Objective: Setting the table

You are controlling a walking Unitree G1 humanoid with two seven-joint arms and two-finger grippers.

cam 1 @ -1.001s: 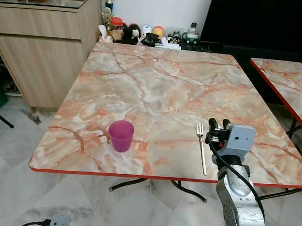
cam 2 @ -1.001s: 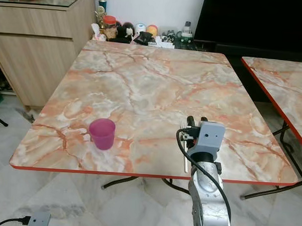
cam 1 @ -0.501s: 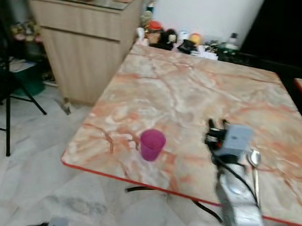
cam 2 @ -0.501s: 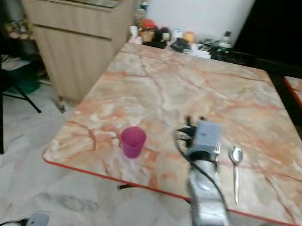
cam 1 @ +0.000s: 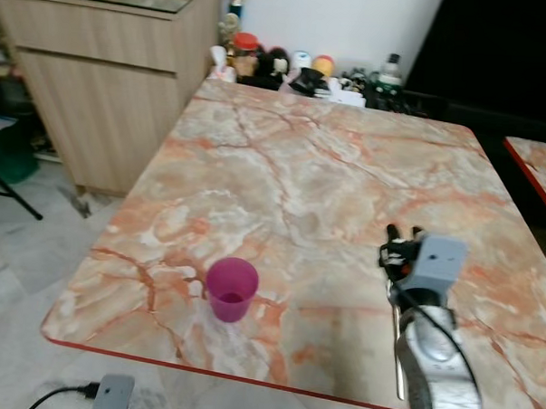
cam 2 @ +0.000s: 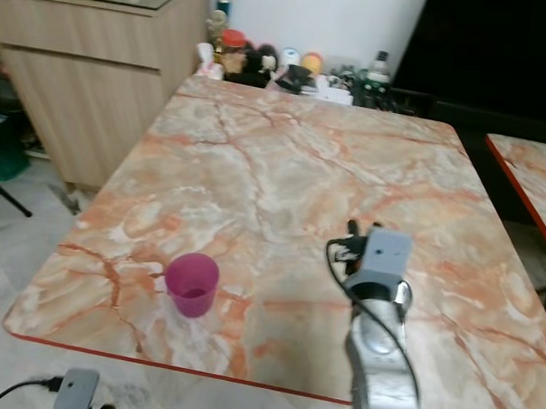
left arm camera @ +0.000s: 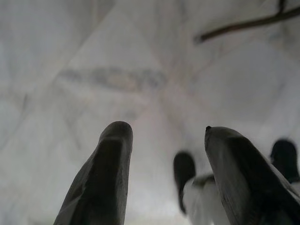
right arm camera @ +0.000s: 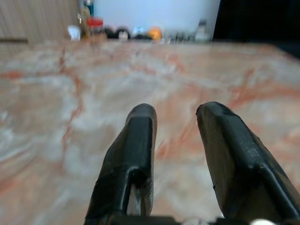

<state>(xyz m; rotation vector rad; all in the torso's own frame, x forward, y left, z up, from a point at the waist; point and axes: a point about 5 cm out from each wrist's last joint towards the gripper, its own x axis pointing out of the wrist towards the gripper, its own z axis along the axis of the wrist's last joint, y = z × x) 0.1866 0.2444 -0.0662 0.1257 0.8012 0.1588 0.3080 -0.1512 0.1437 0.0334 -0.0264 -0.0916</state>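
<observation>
In the left eye view we look down on a marbled tabletop (cam 1: pixel 292 187) with a red rim. A magenta cup (cam 1: pixel 230 290) stands upright near the front edge, toward the front left corner. Our right gripper (cam 1: pixel 404 236) hovers over the front right part of the tabletop, its grey wrist box just behind the fingers. A thin piece of cutlery (cam 1: pixel 398 364) lies beside the arm near the front edge; we cannot tell which kind. Jars and small toys (cam 1: pixel 288 67) crowd beyond the far edge, next to a wooden cabinet (cam 1: pixel 106 88).

The right eye view repeats this scene.

In the left wrist view our left gripper (left arm camera: pixel 164 136) hangs over pale floor tiles (left arm camera: pixel 117 61), fingers spread.

In the right wrist view the right gripper's fingers (right arm camera: pixel 136 140) are parted above the marble, pinching nothing
</observation>
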